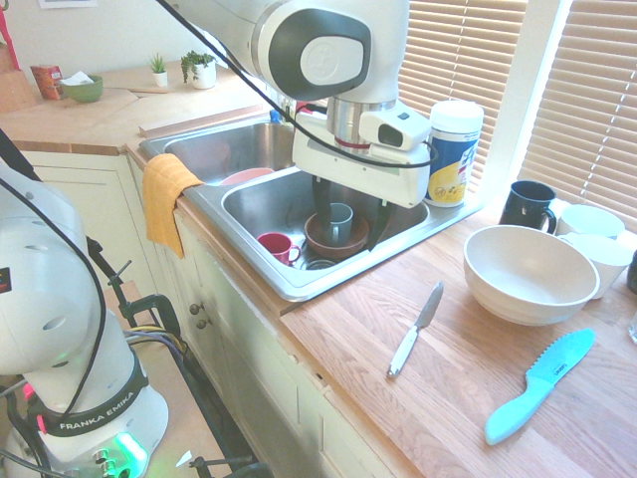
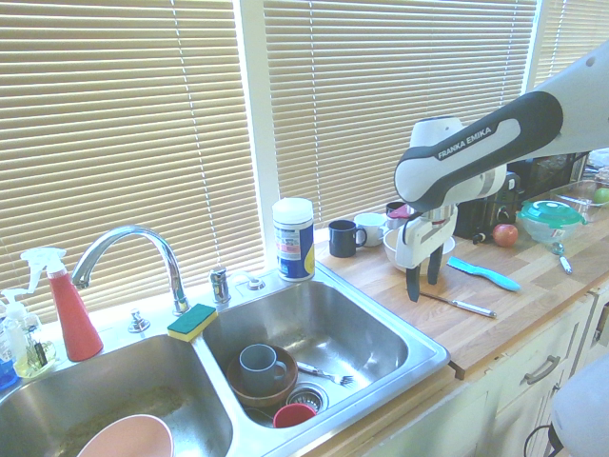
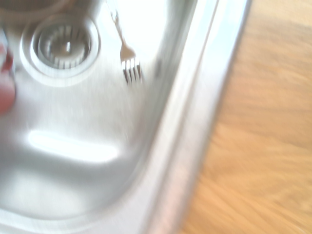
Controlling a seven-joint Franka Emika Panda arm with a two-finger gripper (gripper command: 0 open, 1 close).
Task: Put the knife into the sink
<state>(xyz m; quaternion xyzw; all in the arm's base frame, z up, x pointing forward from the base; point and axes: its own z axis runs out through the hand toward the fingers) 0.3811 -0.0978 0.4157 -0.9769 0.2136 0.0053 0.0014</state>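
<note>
Claw [image 2: 422,283] released, empty, above counter, knife [image 2: 459,304] lying just beside it

bright daylight through the blinds [image 2: 143,124], glare on the sink [image 3: 73,146], blurred wrist view, sharp exterior views

silver knife [image 1: 415,330], light-blue plastic knife [image 1: 538,384]

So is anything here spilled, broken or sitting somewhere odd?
Nothing looks spilled or broken. The silver knife and the blue plastic knife are lying flat on the wooden counter.
</note>
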